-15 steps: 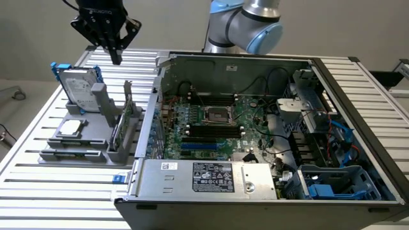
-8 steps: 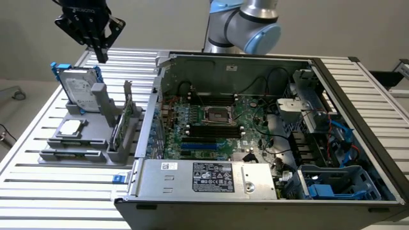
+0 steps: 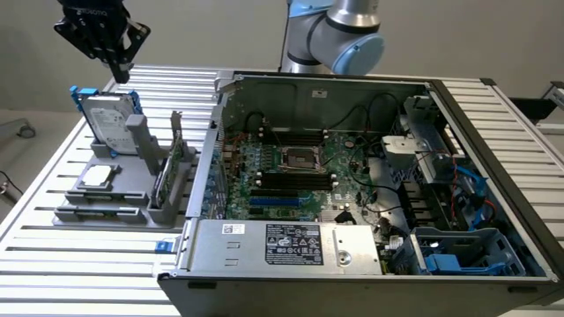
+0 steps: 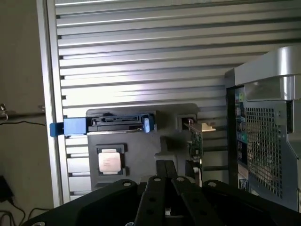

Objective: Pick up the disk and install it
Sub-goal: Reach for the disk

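The disk (image 3: 110,122) stands on edge in a grey fixture at the exterior view's left. It is a silver-grey drive with a white label, framed by a blue carrier. My gripper (image 3: 118,69) hangs in the air above and slightly behind it, shut with nothing between its fingers. From the wrist view I look down on the disk's (image 4: 115,123) top edge with its blue carrier tab, and the black fingers (image 4: 160,176) sit closed together some way off it.
The grey fixture (image 3: 105,211) also carries a processor chip (image 3: 97,175) and an upright green card (image 3: 168,168). To the right lies the open computer case (image 3: 234,86) with motherboard, grey power-supply box (image 3: 282,246) and blue drive cage (image 3: 467,252). Everything rests on a slatted aluminium table (image 3: 53,264).
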`<state>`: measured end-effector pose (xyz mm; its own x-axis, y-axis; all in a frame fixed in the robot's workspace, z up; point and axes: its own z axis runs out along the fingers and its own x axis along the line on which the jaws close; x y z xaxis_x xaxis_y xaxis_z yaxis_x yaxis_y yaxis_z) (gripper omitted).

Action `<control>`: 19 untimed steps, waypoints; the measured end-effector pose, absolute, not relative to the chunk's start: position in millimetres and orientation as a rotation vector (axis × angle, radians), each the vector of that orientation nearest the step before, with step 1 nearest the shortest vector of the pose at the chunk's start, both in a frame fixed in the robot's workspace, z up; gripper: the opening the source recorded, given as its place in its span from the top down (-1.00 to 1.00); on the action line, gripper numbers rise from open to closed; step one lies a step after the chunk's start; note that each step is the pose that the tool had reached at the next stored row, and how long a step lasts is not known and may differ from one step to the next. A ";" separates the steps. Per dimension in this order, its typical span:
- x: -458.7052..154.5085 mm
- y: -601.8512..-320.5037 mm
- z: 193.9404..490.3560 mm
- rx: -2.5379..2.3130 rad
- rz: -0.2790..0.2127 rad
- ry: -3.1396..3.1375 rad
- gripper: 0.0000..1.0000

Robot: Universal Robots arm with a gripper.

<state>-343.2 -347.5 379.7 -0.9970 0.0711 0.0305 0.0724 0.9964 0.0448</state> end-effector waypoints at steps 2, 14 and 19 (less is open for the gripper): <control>-352.3 -342.5 379.1 -0.112 -0.071 -3.110 0.79; -401.4 -316.8 375.5 -0.106 -0.061 -3.111 0.79; -412.2 -311.1 373.3 -0.085 -0.043 -3.112 0.79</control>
